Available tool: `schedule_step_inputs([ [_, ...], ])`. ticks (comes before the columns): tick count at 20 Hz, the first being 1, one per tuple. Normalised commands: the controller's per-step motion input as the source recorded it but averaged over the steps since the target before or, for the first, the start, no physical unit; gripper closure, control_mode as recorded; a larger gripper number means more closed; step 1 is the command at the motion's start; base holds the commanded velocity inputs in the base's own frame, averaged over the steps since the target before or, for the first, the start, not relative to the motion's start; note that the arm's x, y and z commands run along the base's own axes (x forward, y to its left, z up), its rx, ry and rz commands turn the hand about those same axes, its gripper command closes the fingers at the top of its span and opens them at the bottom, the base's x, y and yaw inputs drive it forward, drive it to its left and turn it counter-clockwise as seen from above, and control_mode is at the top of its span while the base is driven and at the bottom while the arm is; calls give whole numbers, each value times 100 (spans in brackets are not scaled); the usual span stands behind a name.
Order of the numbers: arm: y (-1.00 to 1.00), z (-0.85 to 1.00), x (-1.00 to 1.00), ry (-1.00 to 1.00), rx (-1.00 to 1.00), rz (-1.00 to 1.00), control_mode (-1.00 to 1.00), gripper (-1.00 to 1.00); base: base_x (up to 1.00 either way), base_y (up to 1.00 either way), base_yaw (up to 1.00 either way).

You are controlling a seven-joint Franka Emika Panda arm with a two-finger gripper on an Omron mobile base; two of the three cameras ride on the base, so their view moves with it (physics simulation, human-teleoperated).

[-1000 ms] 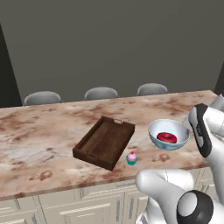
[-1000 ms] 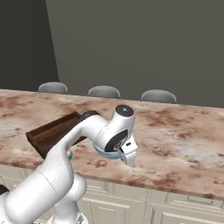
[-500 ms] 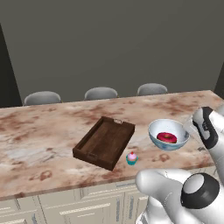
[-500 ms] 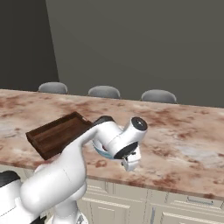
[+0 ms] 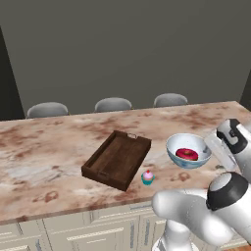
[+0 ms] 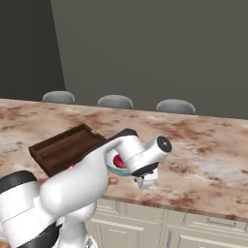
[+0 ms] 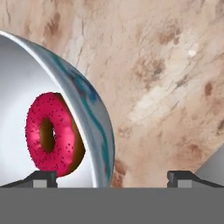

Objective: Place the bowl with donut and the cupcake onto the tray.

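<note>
Bowl (image 5: 188, 152) sits on the marbled counter (image 5: 44, 147) with the donut (image 5: 187, 154) in its bottom, to the right of the tray (image 5: 116, 159); the cupcake (image 5: 147, 177) stands on the counter just beside the tray's near corner. From the hand view we see our gripper (image 7: 111, 177) spread wide, one fingertip inside the bowl's rim (image 7: 94, 113) near the donut (image 7: 52, 133) and the other outside it over the counter, the rim between them, not yet closed on it.

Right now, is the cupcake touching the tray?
Apart. In the left base view, the cupcake stands just off the tray, with a thin strip of counter between them.
</note>
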Motion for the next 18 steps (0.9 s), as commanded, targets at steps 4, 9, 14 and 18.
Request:
schedule_step_inputs([
  [4,0,-32,33,-4,6,-4,-100,-100,0,0,0],
  [9,0,-32,33,-4,3,-4,-100,-100,0,0,0],
  [14,0,-19,11,-2,2,-2,-100,100,0,0,0],
  [18,0,0,0,0,0,0,-100,100,0,0,0],
])
